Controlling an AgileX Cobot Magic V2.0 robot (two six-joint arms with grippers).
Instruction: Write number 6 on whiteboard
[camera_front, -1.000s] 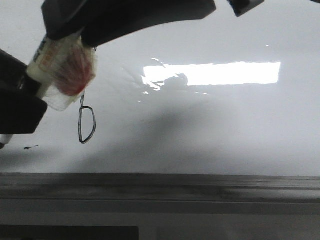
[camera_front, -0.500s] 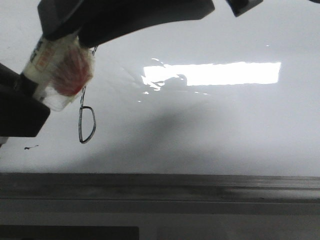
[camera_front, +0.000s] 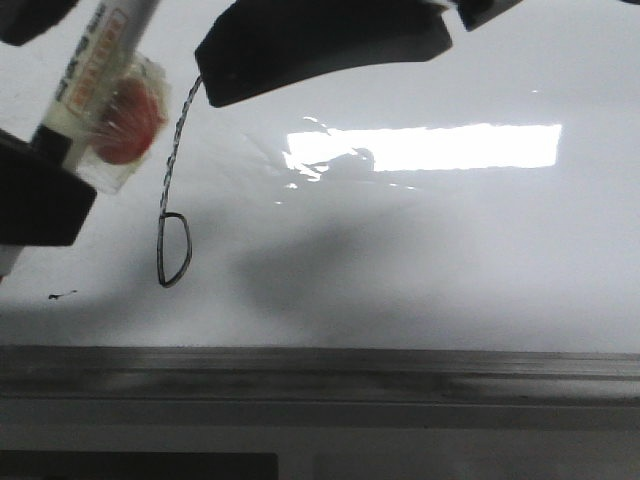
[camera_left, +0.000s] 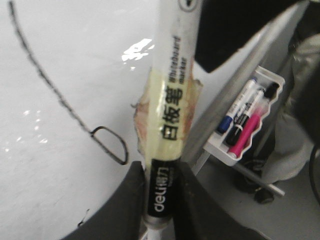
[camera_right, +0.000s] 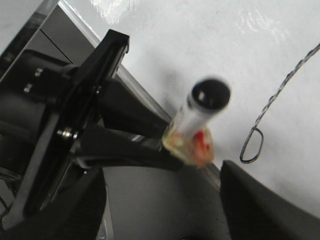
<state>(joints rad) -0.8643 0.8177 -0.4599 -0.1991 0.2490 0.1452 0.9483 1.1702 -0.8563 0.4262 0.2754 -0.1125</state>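
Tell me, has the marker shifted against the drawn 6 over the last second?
Yes. In the front view the marker has risen away from the loop of the number 6, uncovering its slanted stem. The left gripper holds the marker on the whiteboard.

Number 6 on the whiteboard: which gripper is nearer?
Left. The left gripper, shut on the marker, sits beside the number 6 loop. The right gripper's finger hangs over the top of the stem, farther from the loop.
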